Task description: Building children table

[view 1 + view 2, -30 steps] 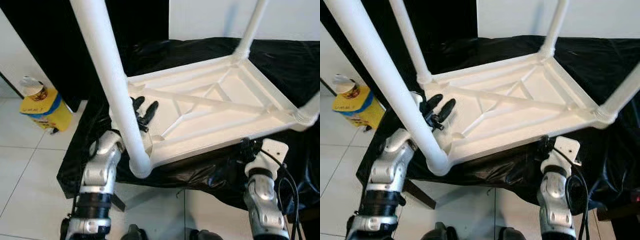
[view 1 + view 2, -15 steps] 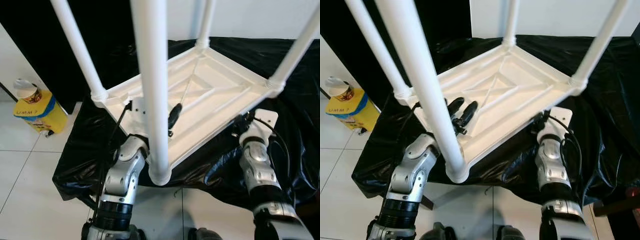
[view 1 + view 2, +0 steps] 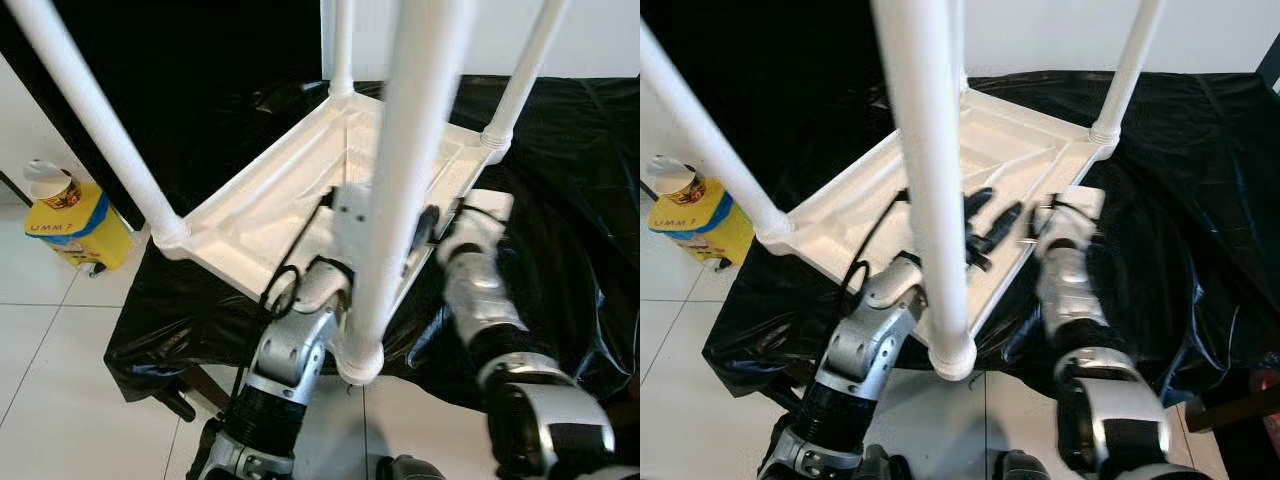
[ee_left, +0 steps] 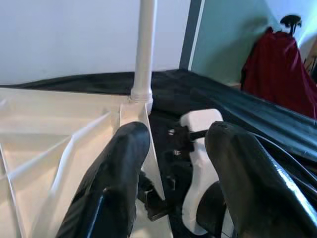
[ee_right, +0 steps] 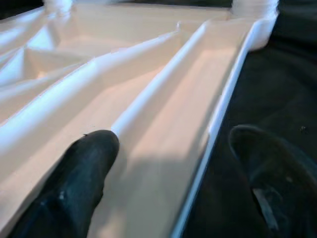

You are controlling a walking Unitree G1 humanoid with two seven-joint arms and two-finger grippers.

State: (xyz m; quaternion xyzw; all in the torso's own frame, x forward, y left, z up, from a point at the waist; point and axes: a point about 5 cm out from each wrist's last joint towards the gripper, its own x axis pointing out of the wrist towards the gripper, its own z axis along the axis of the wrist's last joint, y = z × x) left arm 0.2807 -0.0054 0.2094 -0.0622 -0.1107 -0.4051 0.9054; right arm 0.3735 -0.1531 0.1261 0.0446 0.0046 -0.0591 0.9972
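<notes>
White table point(image 3: 270, 200) lies upside down on black sheet point(image 3: 560, 180), legs up. Left gripper point(image 3: 988, 220) open over its underside. Right gripper point(image 5: 168, 163) open across table edge. Yellow tub point(image 3: 75, 225) on white tile floor point(image 3: 40, 350).

The floor point(image 3: 50, 340) is laid with pale, glossy square tiles with thin dark joints. A counter point(image 3: 580, 200) draped in crinkled black plastic sheeting takes up the middle of the room, the sheet hanging down over its near edge. Behind it, a white wall point(image 3: 1040, 40) rises on the right and a black panel point(image 3: 200, 80) stands on the left. On the floor to the left sits a yellow container point(image 3: 75, 225) with a blue band and a yellow lid. Something dark red point(image 4: 280, 72) hangs by a greenish wall point(image 4: 228, 34).
</notes>
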